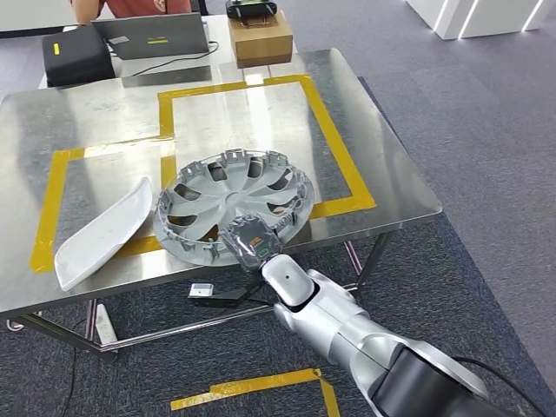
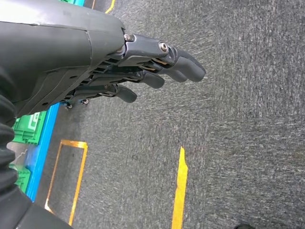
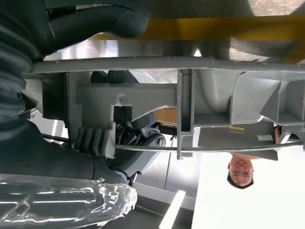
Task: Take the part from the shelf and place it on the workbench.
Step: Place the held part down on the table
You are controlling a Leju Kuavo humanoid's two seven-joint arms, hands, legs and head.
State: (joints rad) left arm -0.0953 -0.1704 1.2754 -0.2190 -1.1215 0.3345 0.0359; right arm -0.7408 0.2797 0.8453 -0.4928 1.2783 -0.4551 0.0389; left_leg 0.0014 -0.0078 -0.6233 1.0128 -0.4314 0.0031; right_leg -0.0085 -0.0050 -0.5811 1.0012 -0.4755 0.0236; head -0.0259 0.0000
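One right hand [image 1: 252, 243] seemingly grips the hubcap [image 1: 229, 201] rim

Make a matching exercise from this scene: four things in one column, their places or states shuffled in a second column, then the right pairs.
1. hubcap
2. white panel
3. cardboard box
4. left hand

A. at the table's far edge
B. hanging over grey carpet, holding nothing
C. gripped at its near rim by the right hand
D. lying on the steel table across the yellow tape

Pairs: 1-C, 2-D, 3-A, 4-B
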